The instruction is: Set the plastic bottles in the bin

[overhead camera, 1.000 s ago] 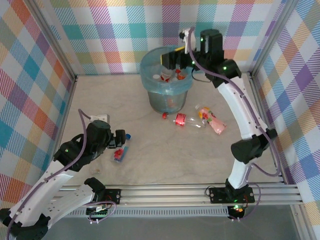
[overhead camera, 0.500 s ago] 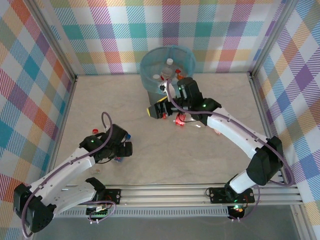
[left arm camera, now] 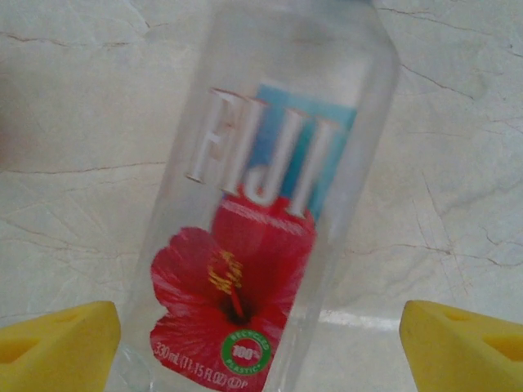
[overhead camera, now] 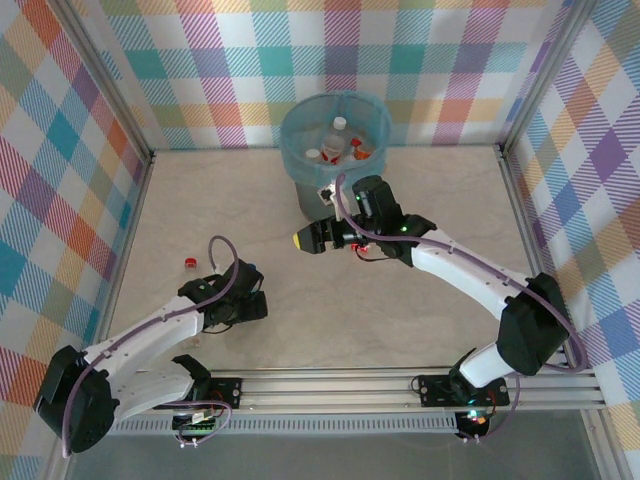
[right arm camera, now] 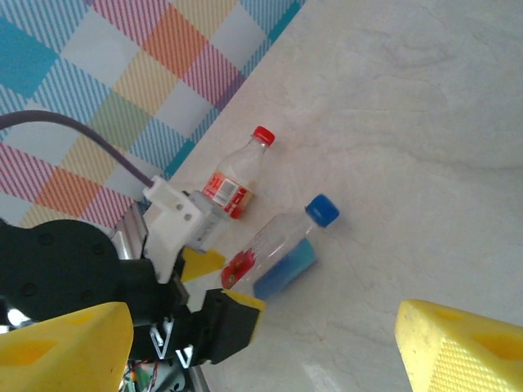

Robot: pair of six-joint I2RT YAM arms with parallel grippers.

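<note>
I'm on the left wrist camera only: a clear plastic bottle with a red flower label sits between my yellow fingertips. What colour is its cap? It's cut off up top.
Observer: Blue. The right wrist camera shows the clear flower-label bottle ending in a blue cap.
Operator: Anything lying near it?
Observer: Yes, a second clear plastic bottle with a red cap and red label lies beside it on the table.
Operator: Where's the other arm?
Observer: From above, the right end effector hangs open and empty on the near side of the round grey bin with the blue bag liner.
</note>
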